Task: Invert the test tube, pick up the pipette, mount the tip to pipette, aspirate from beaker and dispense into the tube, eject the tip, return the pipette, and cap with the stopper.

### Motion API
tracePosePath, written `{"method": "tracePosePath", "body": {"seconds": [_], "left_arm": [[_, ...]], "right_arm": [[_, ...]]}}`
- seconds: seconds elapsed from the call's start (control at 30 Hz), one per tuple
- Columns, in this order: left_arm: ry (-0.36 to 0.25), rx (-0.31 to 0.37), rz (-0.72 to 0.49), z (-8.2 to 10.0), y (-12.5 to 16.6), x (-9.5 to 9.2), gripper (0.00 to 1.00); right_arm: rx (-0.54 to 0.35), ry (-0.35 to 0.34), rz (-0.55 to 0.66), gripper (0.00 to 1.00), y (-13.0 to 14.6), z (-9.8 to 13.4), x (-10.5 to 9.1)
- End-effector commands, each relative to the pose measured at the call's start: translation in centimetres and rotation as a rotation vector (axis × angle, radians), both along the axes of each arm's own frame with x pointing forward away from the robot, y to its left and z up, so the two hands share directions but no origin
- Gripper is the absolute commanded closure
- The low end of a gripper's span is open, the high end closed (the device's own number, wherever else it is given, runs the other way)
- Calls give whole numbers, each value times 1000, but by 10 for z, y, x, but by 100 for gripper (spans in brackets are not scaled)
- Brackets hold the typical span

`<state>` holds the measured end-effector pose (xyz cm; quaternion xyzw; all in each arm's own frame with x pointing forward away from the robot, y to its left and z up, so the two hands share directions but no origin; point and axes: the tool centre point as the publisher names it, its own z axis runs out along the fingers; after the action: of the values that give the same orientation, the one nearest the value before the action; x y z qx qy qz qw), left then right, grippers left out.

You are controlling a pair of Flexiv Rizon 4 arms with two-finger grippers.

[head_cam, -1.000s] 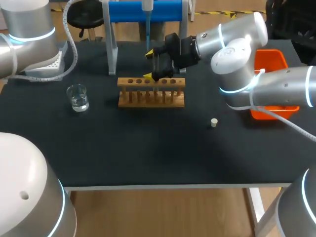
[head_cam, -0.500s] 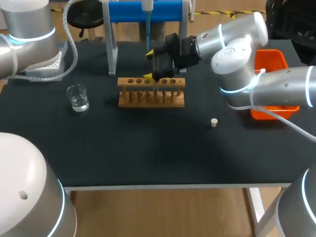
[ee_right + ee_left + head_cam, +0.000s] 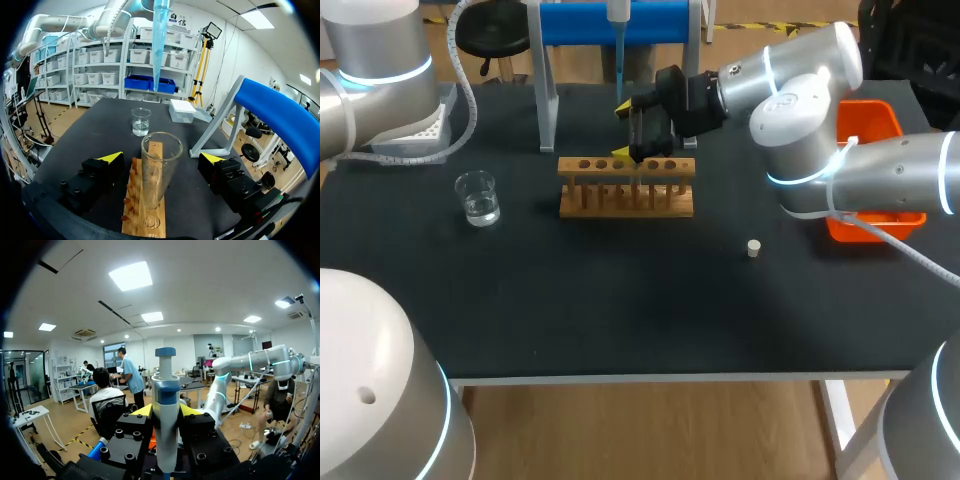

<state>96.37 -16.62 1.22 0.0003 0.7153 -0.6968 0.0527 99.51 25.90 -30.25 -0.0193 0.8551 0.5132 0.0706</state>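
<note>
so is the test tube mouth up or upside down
Mouth up: the test tube stands upright in the wooden rack, its open rim on top, between the right gripper's open fingers.

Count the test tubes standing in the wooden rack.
1. One test tube stands upright in the wooden rack, between the right gripper's open fingers, touching neither. The rack holes past it are partly hidden, so another cannot be ruled out.
</note>
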Motion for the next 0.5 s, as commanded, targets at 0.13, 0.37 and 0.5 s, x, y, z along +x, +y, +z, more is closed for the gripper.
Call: {"method": "tracePosePath", "body": {"seconds": [0.13, 0.37, 0.5], "left_arm": [[2, 3, -5, 1, 1, 2, 100], [2, 3, -5, 1, 1, 2, 100], [2, 3, -5, 1, 1, 2, 100]], "right_arm": [[2, 6, 6, 0, 1, 0, 0], [2, 6, 6, 0, 1, 0, 0], [2, 6, 6, 0, 1, 0, 0]]}}
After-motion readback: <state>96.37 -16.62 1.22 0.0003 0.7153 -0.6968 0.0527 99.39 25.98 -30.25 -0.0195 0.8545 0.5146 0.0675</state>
